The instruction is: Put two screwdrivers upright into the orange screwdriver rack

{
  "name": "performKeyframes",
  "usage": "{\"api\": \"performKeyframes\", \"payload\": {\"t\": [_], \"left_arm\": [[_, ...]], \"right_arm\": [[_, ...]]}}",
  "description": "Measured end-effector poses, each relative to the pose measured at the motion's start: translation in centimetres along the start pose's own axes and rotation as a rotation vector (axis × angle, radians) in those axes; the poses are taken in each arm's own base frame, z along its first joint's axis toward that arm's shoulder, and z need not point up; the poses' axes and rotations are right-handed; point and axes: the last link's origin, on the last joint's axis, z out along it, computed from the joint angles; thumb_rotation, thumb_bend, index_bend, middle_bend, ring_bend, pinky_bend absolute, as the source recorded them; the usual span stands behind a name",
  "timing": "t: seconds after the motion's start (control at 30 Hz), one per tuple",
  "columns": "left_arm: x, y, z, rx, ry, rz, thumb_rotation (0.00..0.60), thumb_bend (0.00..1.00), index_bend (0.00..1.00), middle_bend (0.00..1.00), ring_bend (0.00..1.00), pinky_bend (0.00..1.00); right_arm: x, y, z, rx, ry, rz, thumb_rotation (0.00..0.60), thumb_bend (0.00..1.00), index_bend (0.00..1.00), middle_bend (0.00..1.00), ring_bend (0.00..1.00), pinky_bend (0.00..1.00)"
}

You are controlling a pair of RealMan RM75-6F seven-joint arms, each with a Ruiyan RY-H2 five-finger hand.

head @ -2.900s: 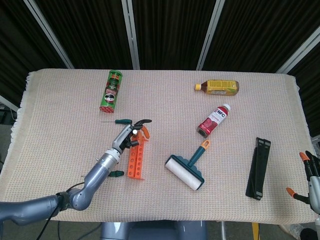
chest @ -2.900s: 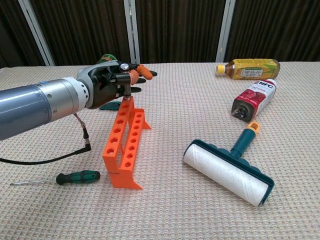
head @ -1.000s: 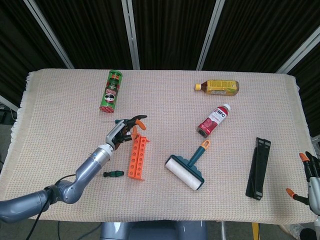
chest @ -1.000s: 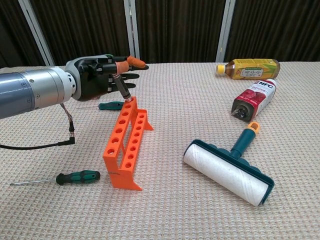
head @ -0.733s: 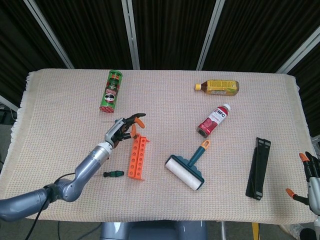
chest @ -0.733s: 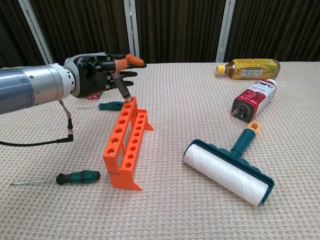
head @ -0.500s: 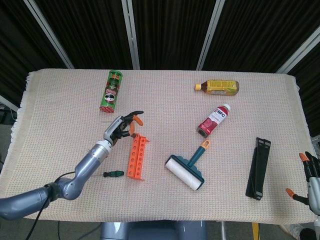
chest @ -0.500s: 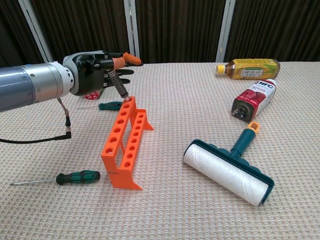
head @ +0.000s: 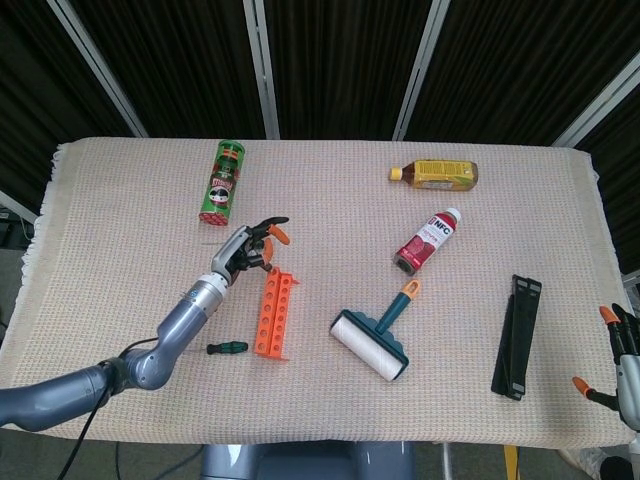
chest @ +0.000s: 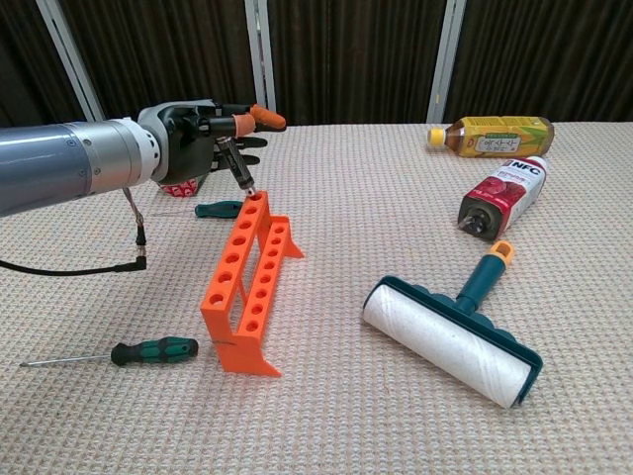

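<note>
The orange screwdriver rack (head: pixel 272 313) (chest: pixel 247 282) stands on the cloth with its holes facing up. My left hand (head: pixel 243 248) (chest: pixel 193 143) hovers at the rack's far end and pinches a dark slim screwdriver (chest: pixel 238 166), which is tilted with its tip at the farthest hole. A green-handled screwdriver (head: pixel 228 348) (chest: pixel 153 351) lies flat left of the rack's near end. Another green-handled screwdriver (chest: pixel 220 209) lies behind the rack, below the hand. My right hand (head: pixel 620 358) shows at the lower right edge, off the table, its fingers apart and holding nothing.
A lint roller (head: pixel 372 340) (chest: pixel 450 341) lies right of the rack. A red bottle (head: pixel 427 240), a yellow tea bottle (head: pixel 435 174) and a green chips can (head: pixel 224 180) lie further back. A black flat bar (head: pixel 517 335) rests at the right.
My left hand has moved a little forward and left, tilting the held screwdriver more while its tip stays at the rack's far end. The right hand has not moved.
</note>
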Motion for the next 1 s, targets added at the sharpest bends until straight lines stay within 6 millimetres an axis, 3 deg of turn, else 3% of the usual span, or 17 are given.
{"api": "performKeyframes", "payload": {"t": [0.33,1.0], "left_arm": [[-0.9,0.2,0.4,0.016,-0.019,0.016,0.6,0.75,0.48,0.12,0.0,0.0],[-2.0,-0.2,-2.0,0.035,-0.105,0.02,0.6,0.75,0.48,0.15,0.0,0.0]], "right_arm": [[0.0,0.2,-0.1,-0.004,0.001,0.003,0.6,0.0,0.0,0.0,0.0,0.0],[0.0,0.5,-0.2,-0.007,0.003,0.01,0.6,0.0,0.0,0.0,0.0,0.0]]}}
